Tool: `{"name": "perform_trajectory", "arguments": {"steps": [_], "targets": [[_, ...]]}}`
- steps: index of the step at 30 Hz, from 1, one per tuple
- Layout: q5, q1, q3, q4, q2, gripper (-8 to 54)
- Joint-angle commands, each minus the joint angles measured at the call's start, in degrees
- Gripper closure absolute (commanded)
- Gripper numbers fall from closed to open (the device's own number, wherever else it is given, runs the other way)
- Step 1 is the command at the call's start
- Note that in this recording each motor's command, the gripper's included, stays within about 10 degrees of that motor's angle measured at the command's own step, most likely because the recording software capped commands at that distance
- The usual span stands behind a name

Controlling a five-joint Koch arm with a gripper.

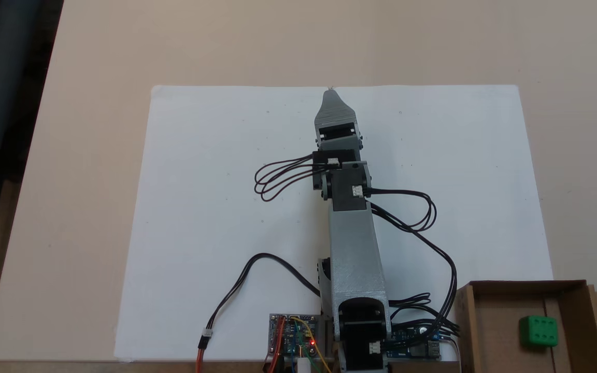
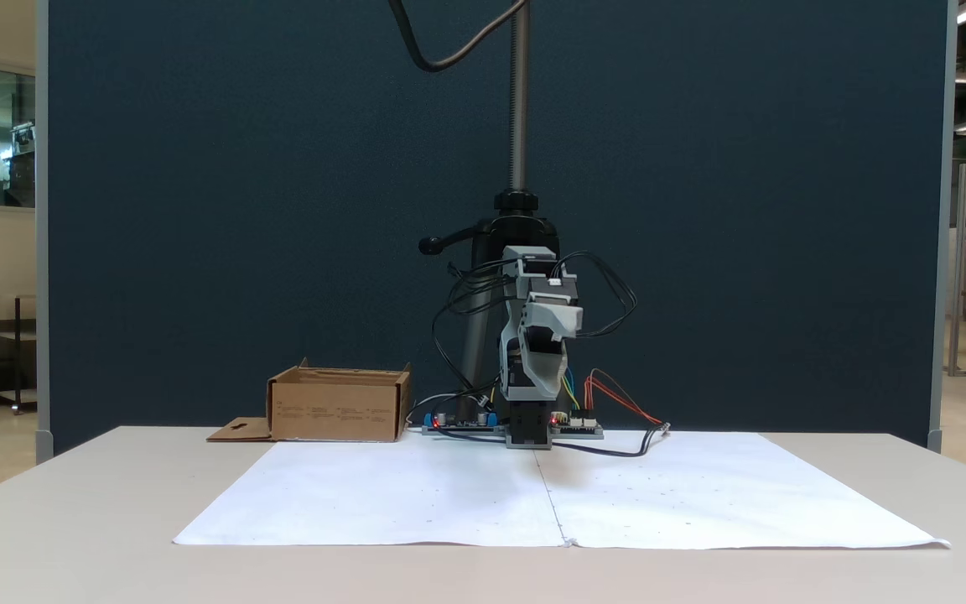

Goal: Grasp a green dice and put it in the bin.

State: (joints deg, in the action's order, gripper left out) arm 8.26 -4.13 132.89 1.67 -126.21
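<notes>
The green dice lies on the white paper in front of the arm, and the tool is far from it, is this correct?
Not quite. The green dice lies inside the bin, not on the white paper, as a fixed view from above shows. The tool is indeed far from it.

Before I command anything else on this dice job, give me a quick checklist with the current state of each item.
1. Small bright green plastic dice inside the shallow brown cardboard bin: ok, it rests on the bin floor.
2. Hand free of the dice: ok, it reaches out over the white paper sheet, far from the bin.
3. Hand open or shut: cannot tell, one tip hides the other.
4. Hand raised off the sheet: ok in the front fixed view.
5. Black cables free of the bin: cannot tell, they bunch beside its wall.
</notes>
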Motion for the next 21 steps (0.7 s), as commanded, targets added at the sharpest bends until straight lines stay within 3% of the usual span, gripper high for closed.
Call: {"name": "perform_trajectory", "arguments": {"steps": [1,9,21], "targets": [[4.0,0.9,1.1,-9.4,-2.7,1.2],[4.0,4.6,11.2,-23.6,-8.9,1.3],[4.1,4.8,23.4,-45.0,-9.3,1.1]]}}
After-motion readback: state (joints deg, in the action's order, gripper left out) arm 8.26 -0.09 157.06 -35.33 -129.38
